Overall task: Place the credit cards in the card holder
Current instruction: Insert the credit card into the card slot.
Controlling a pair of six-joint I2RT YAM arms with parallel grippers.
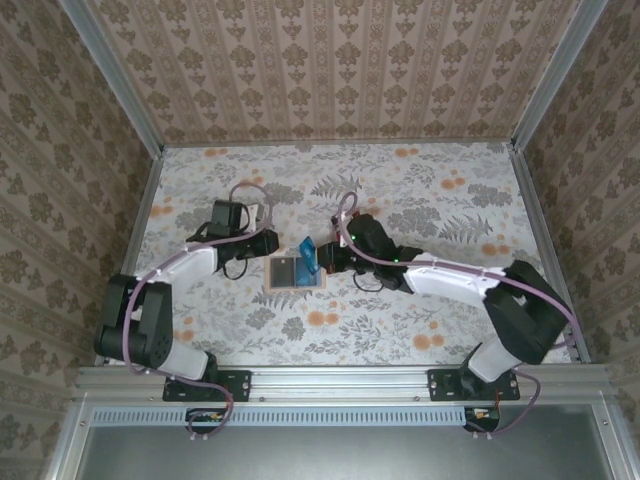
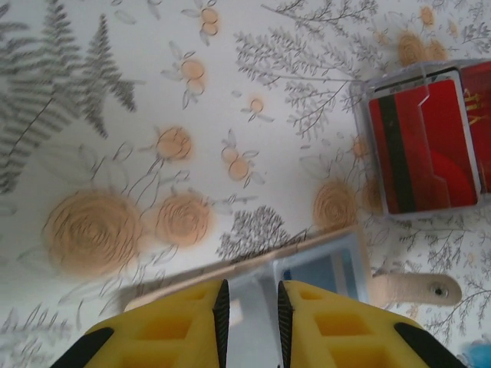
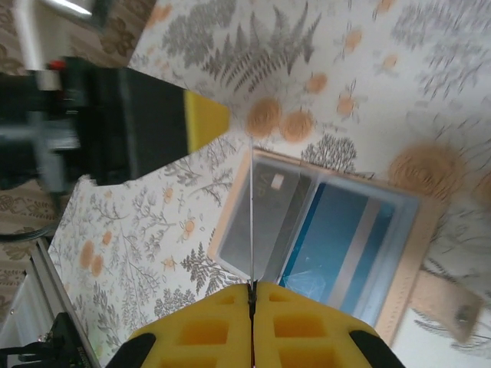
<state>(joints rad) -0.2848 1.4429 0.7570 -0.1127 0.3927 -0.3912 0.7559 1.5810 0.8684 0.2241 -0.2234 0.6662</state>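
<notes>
1. We see the card holder (image 1: 290, 275) lying open on the flowered surface (image 1: 420, 190), between the two hands.
2. The right hand (image 1: 328, 258) is closed on a blue card (image 1: 307, 254), held tilted over the holder's right half. From the right wrist, the card (image 3: 252, 215) shows edge-on as a thin line between the pressed-together fingers (image 3: 295, 326).
3. The left hand (image 2: 251, 295) stands narrow above the holder's (image 2: 322, 264) far left corner. It does not grip it.
4. Red cards (image 2: 422, 146) lie in a clear case (image 2: 368, 86), apart from the holder; the holder's strap (image 2: 418, 290) lies flat beside it.
</notes>
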